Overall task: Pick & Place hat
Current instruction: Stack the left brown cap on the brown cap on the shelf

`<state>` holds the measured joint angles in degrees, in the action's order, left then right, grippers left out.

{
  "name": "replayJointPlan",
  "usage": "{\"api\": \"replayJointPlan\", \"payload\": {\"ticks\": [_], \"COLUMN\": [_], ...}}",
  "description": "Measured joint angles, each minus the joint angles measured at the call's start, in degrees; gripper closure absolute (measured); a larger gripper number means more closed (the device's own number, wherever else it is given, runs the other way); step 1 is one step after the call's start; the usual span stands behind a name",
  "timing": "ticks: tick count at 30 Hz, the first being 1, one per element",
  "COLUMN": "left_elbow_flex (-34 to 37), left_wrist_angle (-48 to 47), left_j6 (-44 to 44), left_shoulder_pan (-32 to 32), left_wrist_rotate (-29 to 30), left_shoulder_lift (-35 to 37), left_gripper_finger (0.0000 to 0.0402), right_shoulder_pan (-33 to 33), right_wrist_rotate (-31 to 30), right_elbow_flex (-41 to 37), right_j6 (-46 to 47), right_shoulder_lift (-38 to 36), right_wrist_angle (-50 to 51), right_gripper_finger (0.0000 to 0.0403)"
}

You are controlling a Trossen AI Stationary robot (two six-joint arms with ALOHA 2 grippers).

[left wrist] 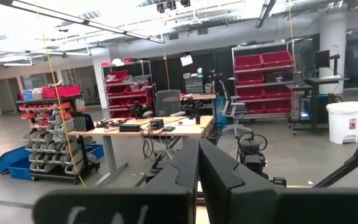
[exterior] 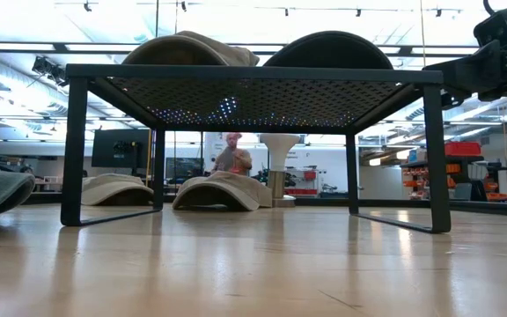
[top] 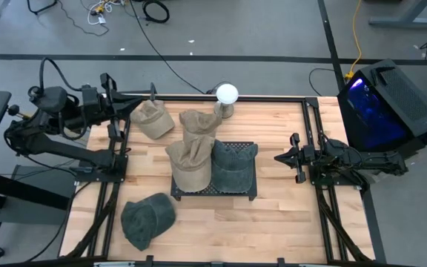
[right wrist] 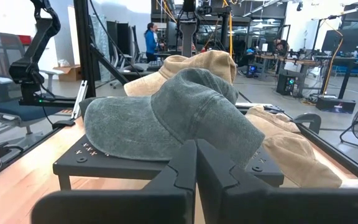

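Observation:
A black perforated rack [top: 215, 191] stands mid-table and carries a tan hat [top: 190, 167] and a grey-green hat [top: 234, 165] side by side; both also show in the right wrist view, grey-green hat [right wrist: 166, 124] in front of tan hat [right wrist: 204, 65]. Another tan hat [top: 197, 123] lies just behind the rack. A third tan hat [top: 153, 119] lies toward the far left. A second grey-green hat [top: 147, 219] lies on the table near the left front. My left gripper [top: 151, 93] hovers shut at the far-left edge, pointing into the room [left wrist: 197, 162]. My right gripper [top: 279, 158] is shut, right of the rack, facing it [right wrist: 196, 158].
A white globe on a stand [top: 227, 96] sits at the far edge. Black frame rails [top: 313, 133] run along both table sides. Bare wood lies in front of the rack [top: 258, 222]. In the low view, a person [exterior: 231, 156] shows far behind the table.

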<state>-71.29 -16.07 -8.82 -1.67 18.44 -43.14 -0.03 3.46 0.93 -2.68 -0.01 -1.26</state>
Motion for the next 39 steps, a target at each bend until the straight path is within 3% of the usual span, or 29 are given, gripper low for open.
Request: {"api": "replayJointPlan", "payload": {"ticks": [13, 26, 39], "left_elbow_flex": [0.0, 0.0, 0.0], "left_wrist_angle": [-3.7, -9.6, -12.4], "left_j6": [-0.8, 0.7, 1.1], "left_shoulder_pan": [1.5, 15.9, 29.3], "left_wrist_rotate": [-0.8, -9.3, -9.7], "left_shoulder_lift": [0.0, -0.4, -3.4], "left_gripper_finger": [0.0383, 0.0383, 0.0383], "right_shoulder_pan": [0.0, 0.0, 0.0], "right_wrist_rotate": [0.0, 0.0, 0.0], "right_elbow_flex": [0.0, 0.0, 0.0], "right_j6": [0.0, 0.0, 0.0], "right_shoulder_lift": [0.0, 0.0, 0.0], "right_wrist_angle": [0.0, 0.0, 0.0], "right_gripper_finger": [0.0388, 0.0388, 0.0388]}}
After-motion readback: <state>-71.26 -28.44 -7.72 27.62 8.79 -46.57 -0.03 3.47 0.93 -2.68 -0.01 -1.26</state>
